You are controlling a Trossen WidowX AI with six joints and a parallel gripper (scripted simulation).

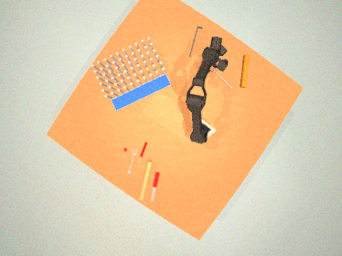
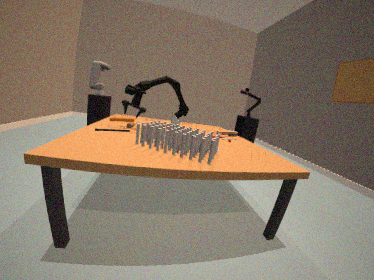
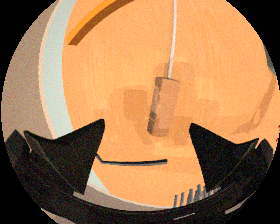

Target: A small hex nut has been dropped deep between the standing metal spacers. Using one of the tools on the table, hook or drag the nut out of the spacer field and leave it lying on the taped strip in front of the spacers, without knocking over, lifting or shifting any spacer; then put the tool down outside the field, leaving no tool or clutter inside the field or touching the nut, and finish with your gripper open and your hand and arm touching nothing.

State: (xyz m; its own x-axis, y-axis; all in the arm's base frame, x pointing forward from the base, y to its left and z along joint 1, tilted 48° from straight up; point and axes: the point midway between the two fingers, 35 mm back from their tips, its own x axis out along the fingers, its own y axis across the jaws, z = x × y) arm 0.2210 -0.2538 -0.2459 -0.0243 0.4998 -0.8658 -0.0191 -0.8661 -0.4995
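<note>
My gripper (image 1: 219, 53) (image 2: 134, 111) (image 3: 147, 122) is open and empty, above the table. In the wrist view a brown block-like handle (image 3: 164, 106) lies below and between the fingers, with a thin pale rod (image 1: 223, 78) (image 3: 173, 40) running from it. A dark rod with a bent end (image 1: 194, 41) (image 2: 112, 130) (image 3: 132, 162) lies on the table between the spacers and the gripper. The metal spacers (image 1: 133, 64) (image 2: 175, 140) (image 3: 187, 197) stand in rows. The blue taped strip (image 1: 141, 91) lies along their front. I cannot make out the hex nut.
An orange bar (image 1: 245, 70) (image 2: 122, 119) (image 3: 97, 17) lies beyond the gripper. Red-handled tools (image 1: 144, 150) (image 1: 155, 180), a pale yellow stick (image 1: 145, 180), a wrench (image 1: 132, 161) and a small red piece (image 1: 125, 149) lie near another table edge.
</note>
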